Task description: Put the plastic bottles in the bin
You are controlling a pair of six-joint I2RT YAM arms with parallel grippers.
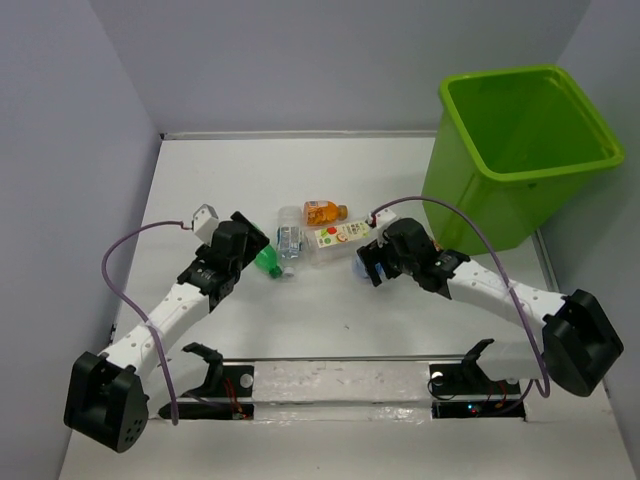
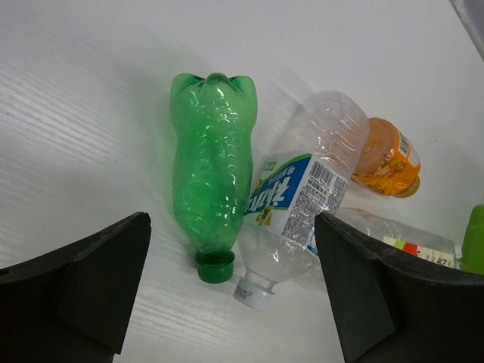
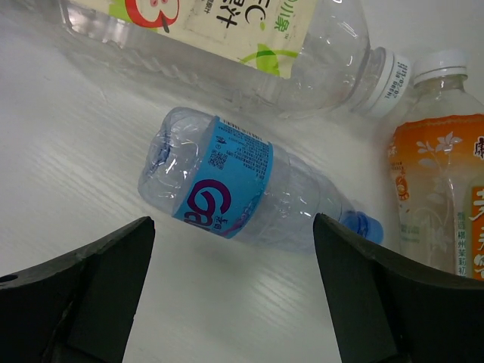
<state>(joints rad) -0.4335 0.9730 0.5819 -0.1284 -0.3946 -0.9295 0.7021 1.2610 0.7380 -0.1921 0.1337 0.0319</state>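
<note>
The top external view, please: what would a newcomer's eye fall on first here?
The lime-green bin at the far right stands out most, far bigger than anything else. Next comes the cluster of plastic bottles lying in the middle of the table. Close up, a green bottle lies under the open left end effector and a blue-labelled bottle under the open right end effector.

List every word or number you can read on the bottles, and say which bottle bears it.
"G": large purple letter on the blue-label bottle; small print blurred.
White-label bottle: "汁" and "C"; other characters cut off or unclear.
Orange bottle: characters too blurred.
Clear bottle beside the green bottle: script and barcode unreadable.
</note>
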